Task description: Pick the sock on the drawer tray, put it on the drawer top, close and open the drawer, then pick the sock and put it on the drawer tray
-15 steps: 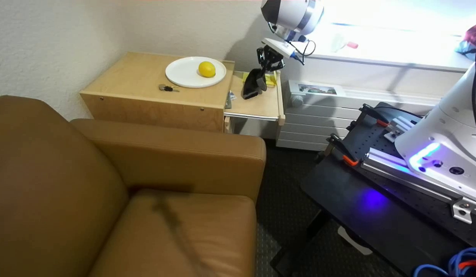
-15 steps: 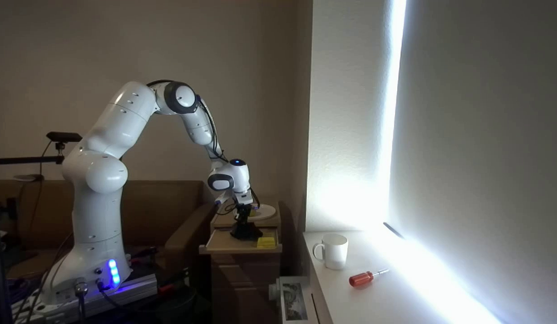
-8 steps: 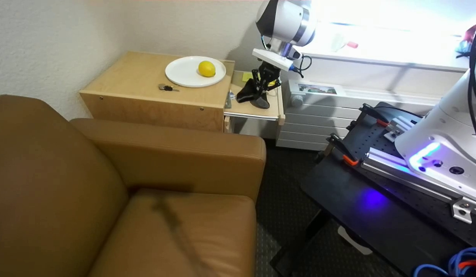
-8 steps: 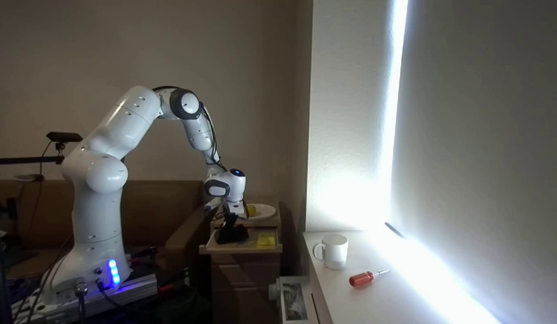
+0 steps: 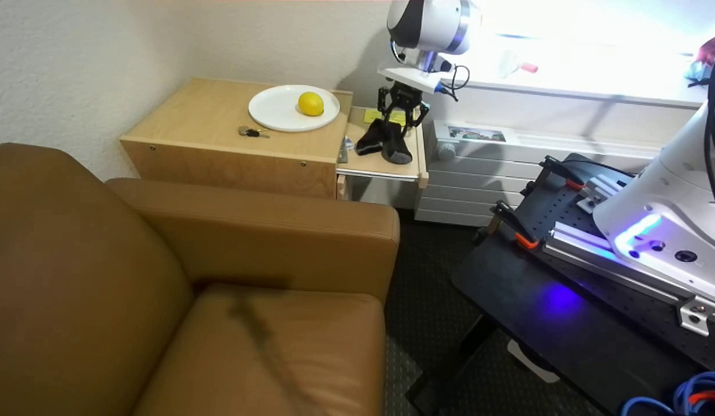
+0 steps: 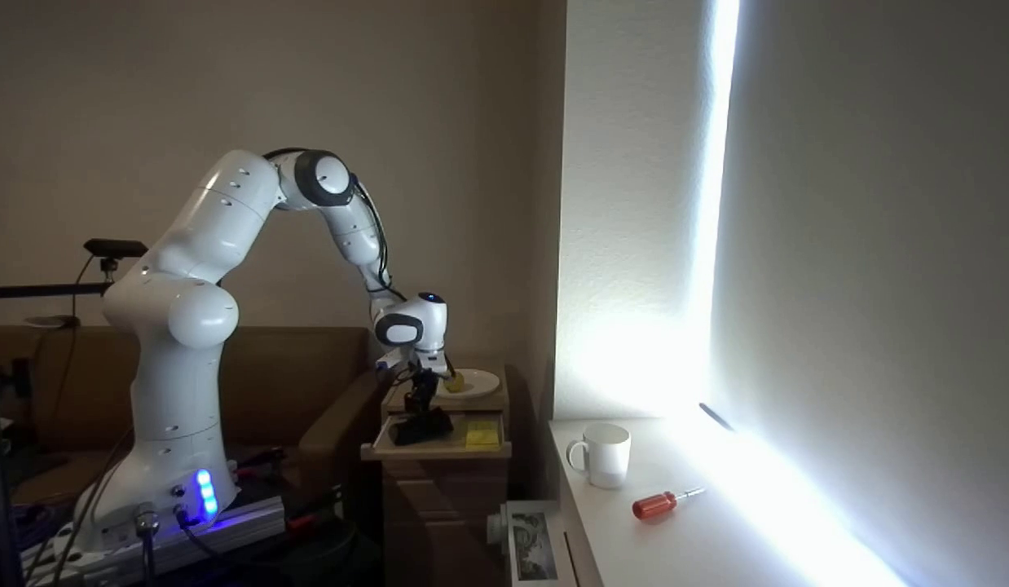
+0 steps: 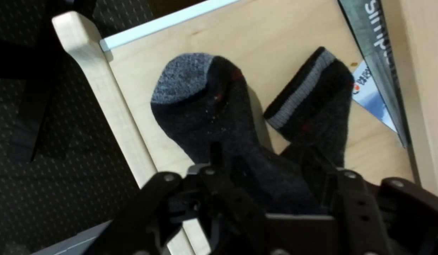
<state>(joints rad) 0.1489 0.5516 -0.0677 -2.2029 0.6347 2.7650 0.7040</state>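
A: Where does the sock (image 7: pixel 236 141) lie?

B: On the drawer tray (image 7: pixel 268 39), bent into a V. In the wrist view its grey toe is up and left of centre, its striped cuff right of centre.

A: And the end effector (image 7: pixel 264 157)?

B: Its fingers stand apart at the bend, low in that frame, with cloth showing between them and nothing pinched. Whether they brush the knit, I can't tell.

A: How do you expect the sock to handle?

B: Light, soft and limp, I'd say; nothing to break or crush. The knit looks grippy rather than slick, but a shallow pinch may take a single layer and let the rest trail.

A: So where to take hold?

B: I'd choose the bend, where foot and leg meet and the cloth probably bunches thickest. Both halves should then hang about evenly. Held by the toe, it would likely droop long and drag.

A: Anything for it to snag?

B: Perhaps the blue-and-white card (image 7: pixel 369 101) just beside the cuff. On the drawer top (image 5: pixel 190 121), upper left in an exterior view, a drooping end could fall across the keys (image 5: pixel 252 132) beside the white plate (image 5: pixel 271 108).
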